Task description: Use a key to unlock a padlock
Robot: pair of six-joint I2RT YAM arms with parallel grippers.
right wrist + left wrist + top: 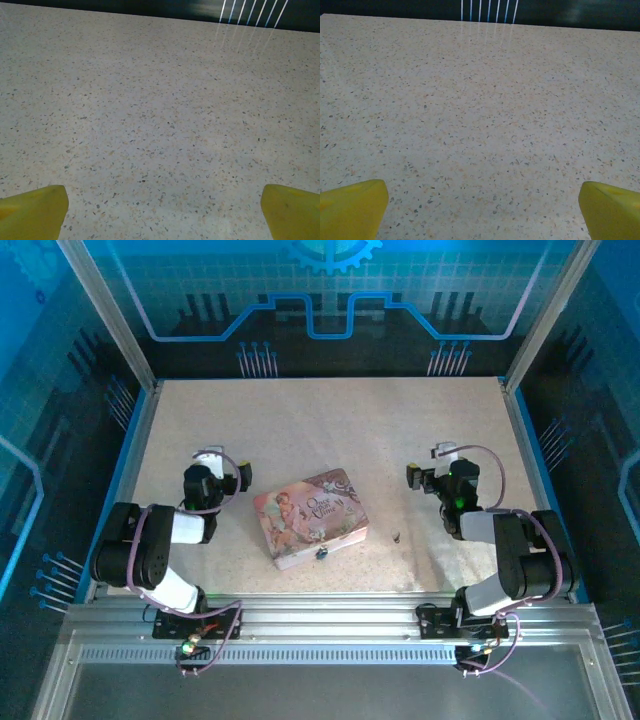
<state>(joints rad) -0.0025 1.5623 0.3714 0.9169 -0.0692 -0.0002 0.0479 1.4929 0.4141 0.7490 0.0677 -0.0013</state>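
Observation:
The padlock (pixel 322 552) is a tiny dark thing hanging at the front edge of a pink illustrated tin (pixel 310 517) in the middle of the table. The key (pixel 397 537), a small dark speck, lies on the table just right of the tin. My left gripper (pixel 222 476) stands left of the tin, open and holding nothing; its yellow fingertips (pixel 355 207) frame bare tabletop in the left wrist view. My right gripper (pixel 438 472) stands right of the tin and beyond the key, also open and holding nothing, with its yellow fingertips (pixel 292 210) wide apart over bare tabletop.
The speckled beige table (pixel 330 430) is fenced by blue edging and metal frame posts (pixel 108 310), with dark blue-lit walls behind. An aluminium rail (pixel 320 618) carrying both arm bases runs along the near edge.

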